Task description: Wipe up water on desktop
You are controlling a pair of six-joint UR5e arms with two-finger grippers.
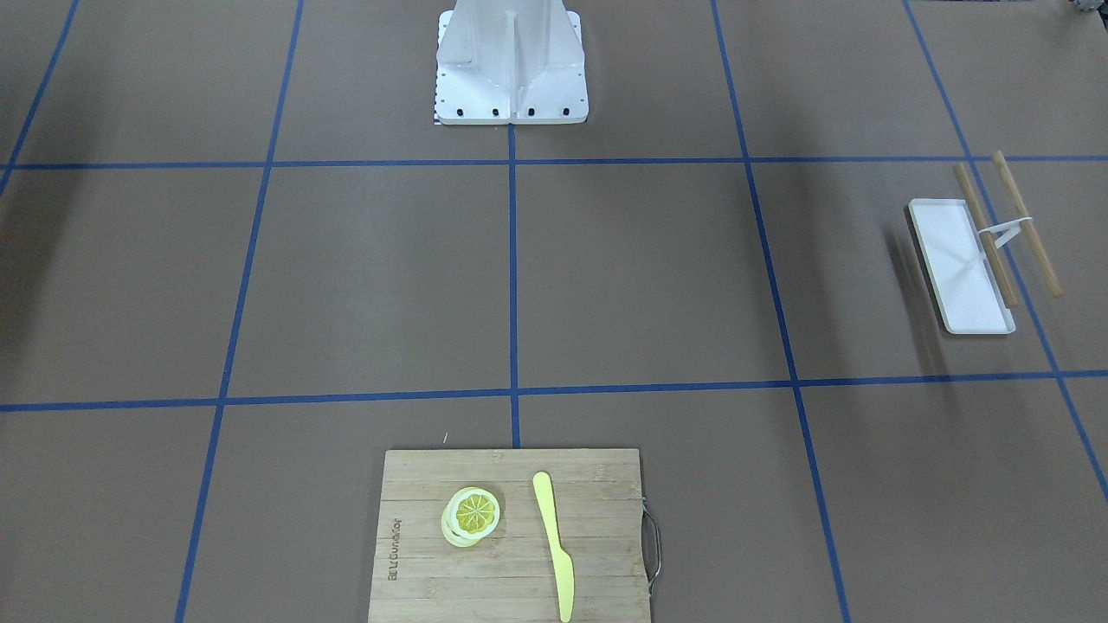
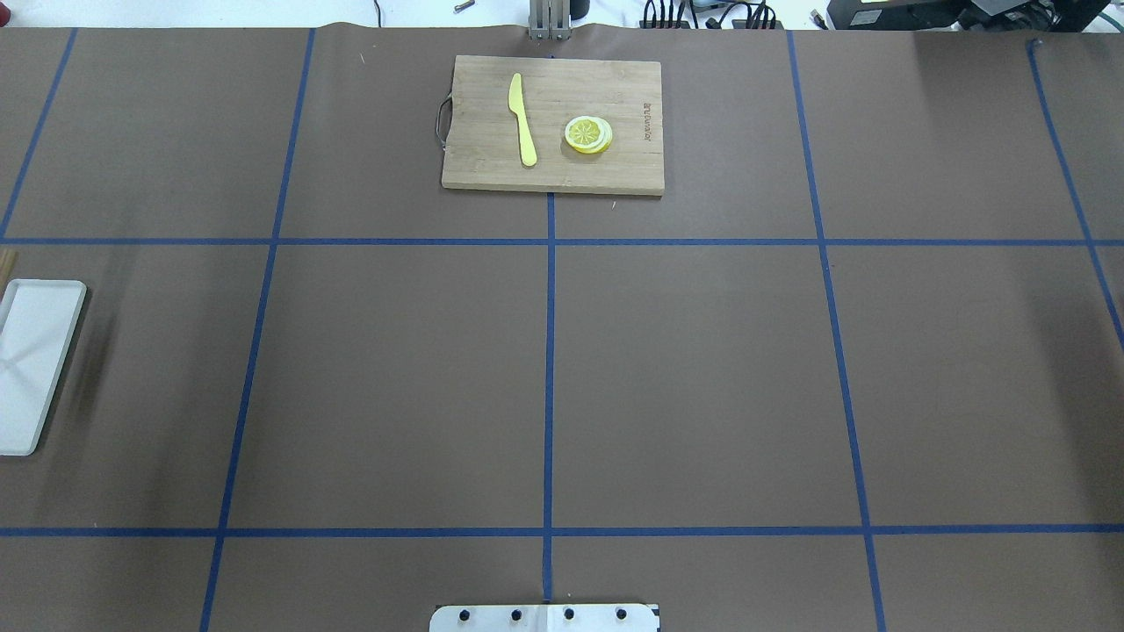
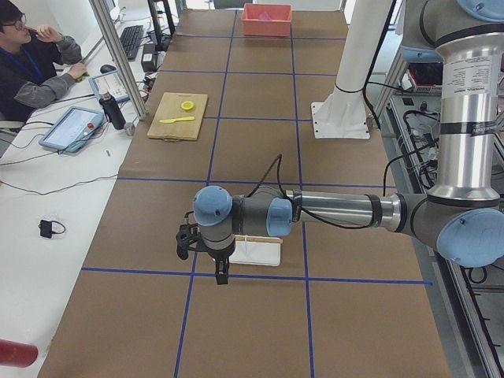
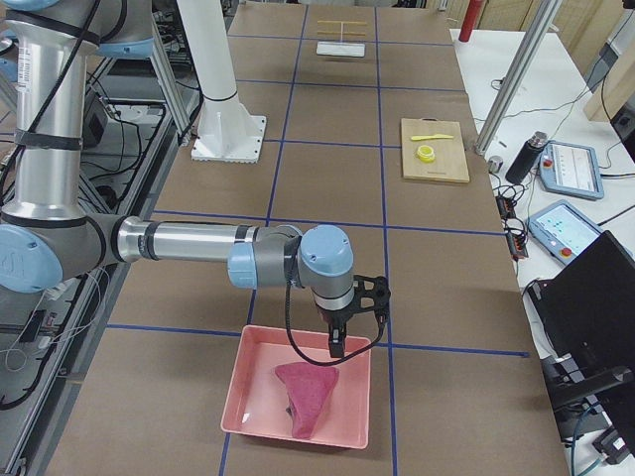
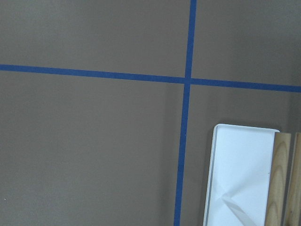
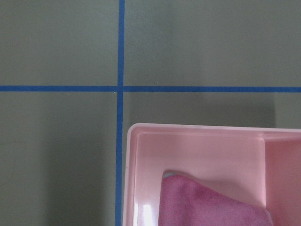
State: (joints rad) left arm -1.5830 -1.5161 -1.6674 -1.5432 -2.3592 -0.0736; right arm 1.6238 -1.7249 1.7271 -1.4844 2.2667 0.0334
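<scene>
The desktop point(image 2: 685, 377) is a large matte brown surface with blue tape lines; I can make out no water on it. A pink cloth point(image 4: 306, 392) lies in a pink tray point(image 4: 248, 387) at the table's right end, and also shows in the right wrist view point(image 6: 211, 202). My right gripper point(image 4: 337, 347) hangs just above the tray's far rim. My left gripper point(image 3: 221, 277) hangs over the desktop beside a white tray point(image 3: 256, 252). Both show only in the side views, so I cannot tell whether they are open or shut.
The white tray point(image 1: 961, 264) carries two wooden sticks point(image 1: 1026, 221) joined by a white band. A bamboo cutting board point(image 2: 553, 123) holds a yellow knife point(image 2: 522, 118) and lemon slices point(image 2: 588, 134). A white post stands at the table's edge. An operator point(image 3: 31, 55) sits beside the table.
</scene>
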